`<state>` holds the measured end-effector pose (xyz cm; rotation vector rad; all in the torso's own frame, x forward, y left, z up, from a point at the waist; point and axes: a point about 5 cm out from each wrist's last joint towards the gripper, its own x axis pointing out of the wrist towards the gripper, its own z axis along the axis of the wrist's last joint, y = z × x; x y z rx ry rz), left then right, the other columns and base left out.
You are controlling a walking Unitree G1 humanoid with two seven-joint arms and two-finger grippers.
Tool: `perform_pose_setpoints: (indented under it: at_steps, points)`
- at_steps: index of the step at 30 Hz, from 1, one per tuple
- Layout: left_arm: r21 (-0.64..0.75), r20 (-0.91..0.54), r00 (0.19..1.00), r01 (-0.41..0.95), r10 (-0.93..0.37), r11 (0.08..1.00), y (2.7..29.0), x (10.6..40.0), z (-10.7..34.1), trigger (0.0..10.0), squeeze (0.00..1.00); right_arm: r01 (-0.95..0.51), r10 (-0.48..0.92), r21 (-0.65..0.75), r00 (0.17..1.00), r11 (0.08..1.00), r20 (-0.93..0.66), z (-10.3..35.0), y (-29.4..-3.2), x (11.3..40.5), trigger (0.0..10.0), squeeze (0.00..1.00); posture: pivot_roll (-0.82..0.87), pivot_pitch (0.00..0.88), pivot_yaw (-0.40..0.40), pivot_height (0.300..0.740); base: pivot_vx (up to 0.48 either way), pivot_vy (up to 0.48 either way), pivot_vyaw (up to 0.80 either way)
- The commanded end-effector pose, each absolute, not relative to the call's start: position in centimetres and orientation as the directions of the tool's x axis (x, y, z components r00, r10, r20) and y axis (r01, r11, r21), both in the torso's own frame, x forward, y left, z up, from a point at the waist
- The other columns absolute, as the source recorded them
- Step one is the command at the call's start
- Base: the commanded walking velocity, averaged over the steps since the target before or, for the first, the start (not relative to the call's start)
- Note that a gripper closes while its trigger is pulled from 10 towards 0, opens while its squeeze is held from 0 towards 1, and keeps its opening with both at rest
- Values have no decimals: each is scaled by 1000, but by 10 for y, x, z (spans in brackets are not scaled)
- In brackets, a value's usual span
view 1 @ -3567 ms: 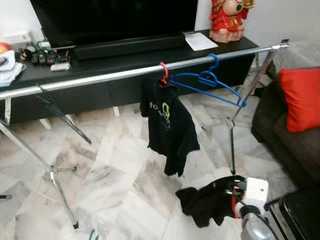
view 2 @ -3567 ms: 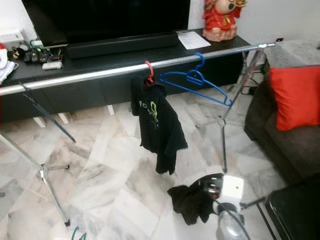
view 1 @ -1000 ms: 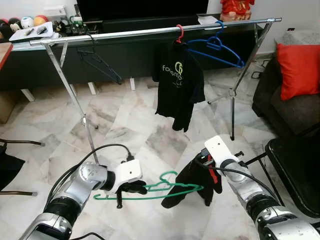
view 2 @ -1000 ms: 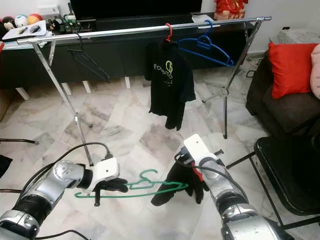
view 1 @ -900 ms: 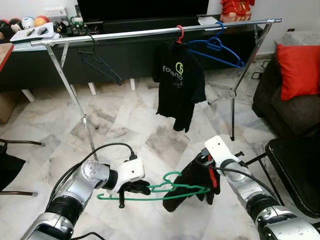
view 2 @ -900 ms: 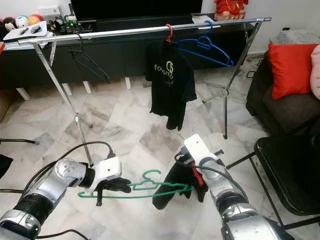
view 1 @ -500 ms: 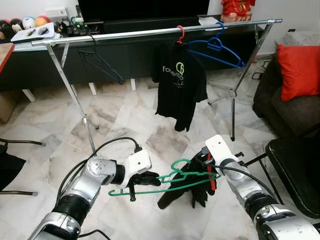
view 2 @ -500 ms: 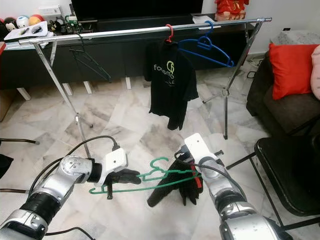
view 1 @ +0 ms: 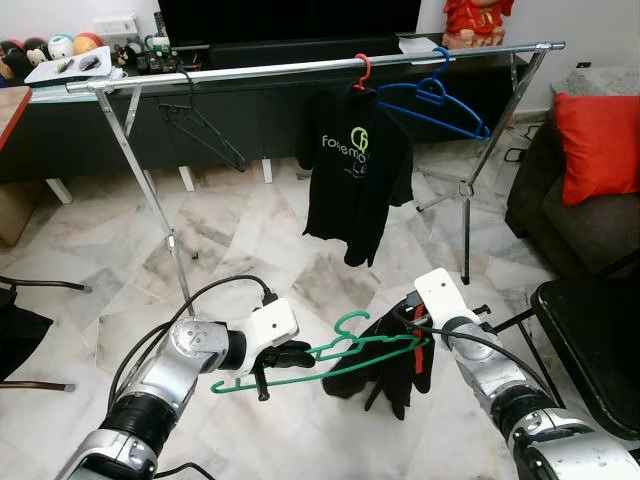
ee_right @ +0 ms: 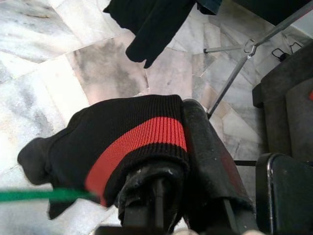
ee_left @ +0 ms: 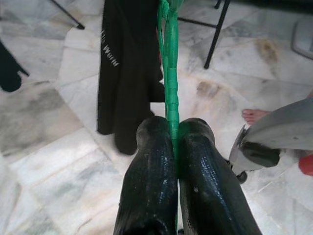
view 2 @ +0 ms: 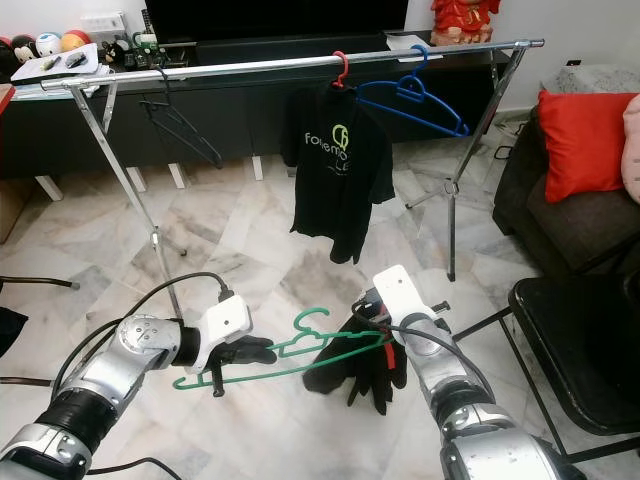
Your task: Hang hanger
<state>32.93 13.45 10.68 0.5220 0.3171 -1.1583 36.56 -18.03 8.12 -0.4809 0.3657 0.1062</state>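
A green hanger (view 1: 372,351) hangs low over the floor, tilted up toward its right end. My left gripper (view 1: 287,354) is shut on its left arm, and the left wrist view shows the fingers (ee_left: 149,161) pinching the green bar (ee_left: 171,73). My right gripper (view 1: 421,338) is shut on the red-striped collar of a black garment (view 1: 396,368), at the hanger's right tip. In the right wrist view that collar (ee_right: 137,134) is clamped in the fingers. Behind stands the silver rack rail (view 1: 260,70).
On the rail hang a black shirt (view 1: 355,180) on a red hanger, a blue hanger (view 1: 432,100) and a black hanger (view 1: 205,135). A dark sofa with a red cushion (view 1: 600,145) and a black chair (view 1: 590,335) stand right. A person's foot (ee_left: 253,115) is nearby.
My left gripper has risen a good way with the hanger. The hanger's right end has tipped upward at the garment's collar.
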Motion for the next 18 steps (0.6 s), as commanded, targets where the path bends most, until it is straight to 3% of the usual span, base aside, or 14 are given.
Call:
perform_pose_setpoints:
  at_steps: [1,12,18]
  points:
    - [255,-501,402,915,-767,313,136,331,109,10000,0,-163,-8,-421,927,892,-376,79,-186,364,10000,0,59,106,-25,740,0,0,0]
    - [283,-452,477,878,-754,385,137,336,114,10000,0,-156,-17,-415,923,896,-384,76,-189,362,10000,0,59,116,-29,740,0,0,0]
    - [232,-365,509,861,-780,453,132,338,121,10000,0,-158,-16,-394,915,905,-404,70,-189,358,10000,0,64,126,-33,740,0,0,0]
